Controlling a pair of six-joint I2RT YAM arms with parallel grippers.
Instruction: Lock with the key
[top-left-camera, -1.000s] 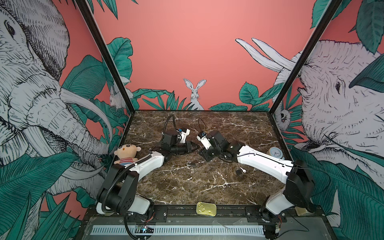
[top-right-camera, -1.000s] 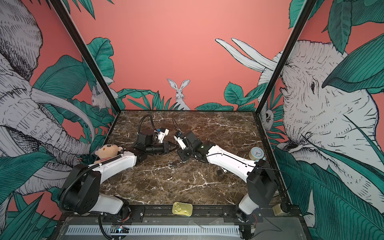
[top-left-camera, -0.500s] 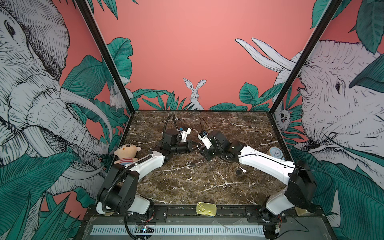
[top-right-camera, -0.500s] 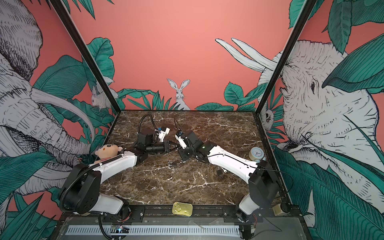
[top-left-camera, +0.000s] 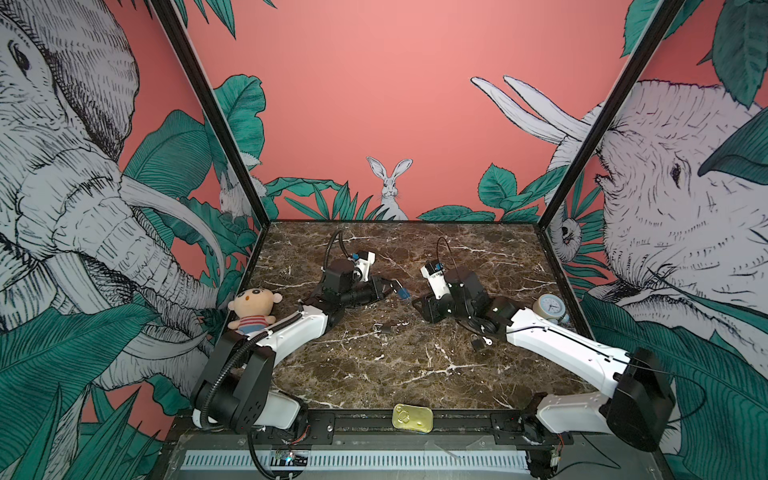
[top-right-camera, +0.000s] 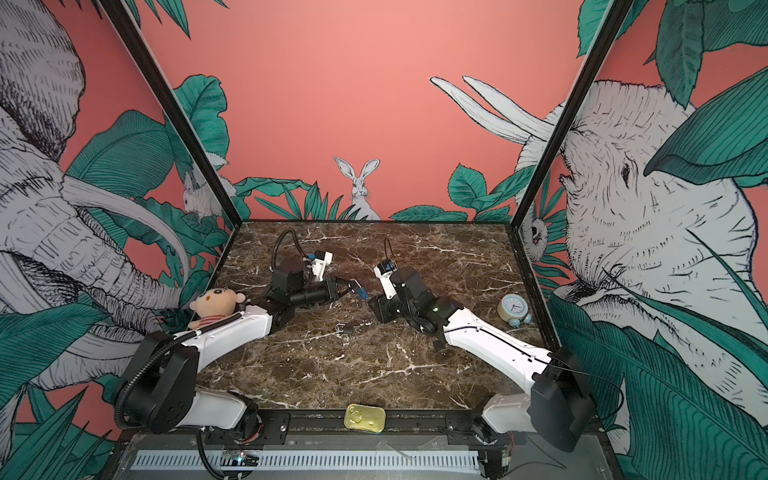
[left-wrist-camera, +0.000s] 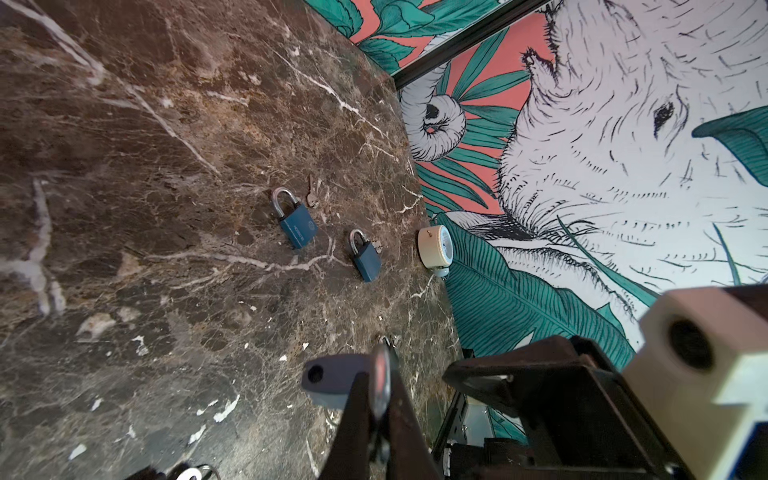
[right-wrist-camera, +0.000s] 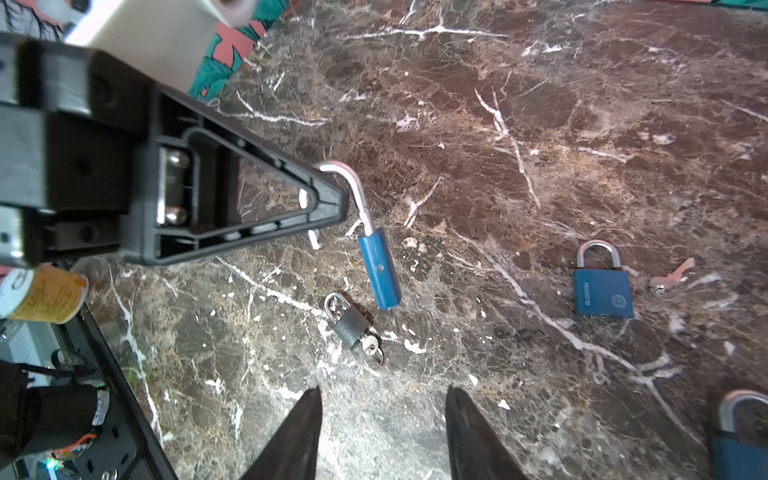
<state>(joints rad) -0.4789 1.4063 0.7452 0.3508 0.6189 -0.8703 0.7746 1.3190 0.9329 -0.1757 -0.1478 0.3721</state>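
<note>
My left gripper (left-wrist-camera: 380, 388) is shut on the silver shackle of a blue padlock (right-wrist-camera: 380, 270), which hangs above the marble table in both top views (top-left-camera: 402, 294) (top-right-camera: 361, 293); its shackle stands swung out of the body. My right gripper (right-wrist-camera: 382, 415) is open and empty, a short way right of that padlock (top-left-camera: 414, 304). Below them a small dark padlock (right-wrist-camera: 351, 326) lies with a key (right-wrist-camera: 370, 345) in its keyhole. Another blue padlock (right-wrist-camera: 602, 286) lies flat beside a loose key (right-wrist-camera: 673, 276).
One more blue padlock lies near a small clock (top-left-camera: 550, 305) by the right wall. A doll (top-left-camera: 251, 309) sits at the left edge. A gold tin (top-left-camera: 412, 417) rests on the front rail.
My left gripper has closed on the padlock's shackle. My right gripper has opened wider and drawn back to the right, leaving a gap to the padlock.
</note>
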